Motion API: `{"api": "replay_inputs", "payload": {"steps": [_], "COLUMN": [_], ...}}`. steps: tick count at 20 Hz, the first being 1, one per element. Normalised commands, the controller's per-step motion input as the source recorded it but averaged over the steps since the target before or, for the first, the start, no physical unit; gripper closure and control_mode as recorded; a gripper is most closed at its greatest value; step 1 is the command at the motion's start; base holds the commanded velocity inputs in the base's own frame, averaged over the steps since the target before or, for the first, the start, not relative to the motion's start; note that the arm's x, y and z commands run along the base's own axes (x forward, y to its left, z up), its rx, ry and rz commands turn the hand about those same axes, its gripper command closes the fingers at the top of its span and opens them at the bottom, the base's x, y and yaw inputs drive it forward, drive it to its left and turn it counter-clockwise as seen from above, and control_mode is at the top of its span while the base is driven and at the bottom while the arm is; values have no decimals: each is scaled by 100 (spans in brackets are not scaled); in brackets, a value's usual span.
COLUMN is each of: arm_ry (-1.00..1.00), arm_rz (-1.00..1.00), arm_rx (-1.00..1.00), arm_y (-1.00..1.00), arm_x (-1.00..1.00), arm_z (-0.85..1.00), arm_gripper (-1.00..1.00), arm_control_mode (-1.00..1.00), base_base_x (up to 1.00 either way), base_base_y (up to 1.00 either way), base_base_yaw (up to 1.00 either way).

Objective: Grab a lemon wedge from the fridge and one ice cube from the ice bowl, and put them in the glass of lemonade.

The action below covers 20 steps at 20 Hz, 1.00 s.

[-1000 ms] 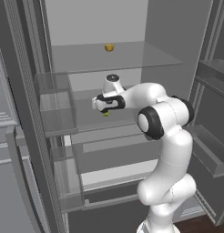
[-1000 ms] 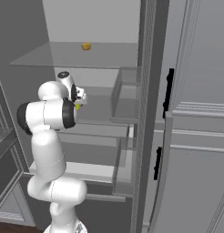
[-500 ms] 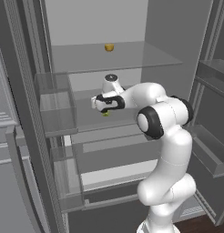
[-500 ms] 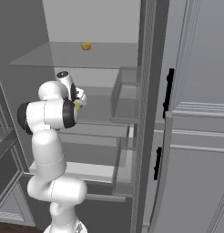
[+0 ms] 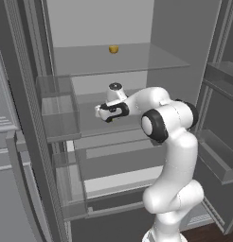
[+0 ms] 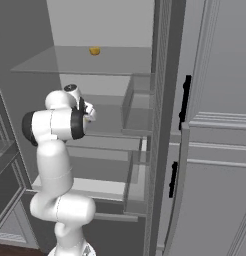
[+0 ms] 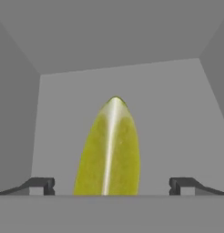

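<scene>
The fridge (image 5: 23, 94) stands open, its glass shelves (image 5: 137, 59) bare to the camera. My arm reaches in over the middle shelf. In the hand view a yellow-green lemon wedge (image 7: 110, 150) lies pointing away, straight between my gripper's (image 7: 111, 184) two fingertips (image 7: 42, 184), which stand wide apart and do not touch it. From the left base view my gripper (image 5: 105, 117) hovers low over that shelf. In the right base view my gripper (image 6: 88, 114) is partly hidden by my own arm. The ice bowl and the glass of lemonade are out of view.
A small yellow-orange chunk (image 5: 113, 48) sits on the top glass shelf, also in the right base view (image 6: 94, 50). Clear door bins (image 5: 59, 108) hang on the left door. Light grey cabinets with black handles (image 6: 185, 97) stand right of the fridge. A drawer (image 5: 113, 189) sits below.
</scene>
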Motion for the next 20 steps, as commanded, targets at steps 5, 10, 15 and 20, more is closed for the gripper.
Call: {"api": "replay_inputs", "payload": {"steps": [5, 10, 15, 20], "arm_ry": [0, 0, 0, 0], "arm_rz": [0, 0, 0, 0], "arm_rx": [0, 0, 0, 1], "arm_y": [0, 0, 0, -2], "arm_x": [3, 0, 0, -6], "arm_z": [-21, 0, 0, 0], "arm_gripper": [-100, 100, 100, 100], "arm_control_mode": [-100, -100, -100, -100], "base_base_x": [0, 0, 0, 0], "base_base_y": [0, 0, 0, 0], "base_base_yaw": [0, 0, 0, 0]}}
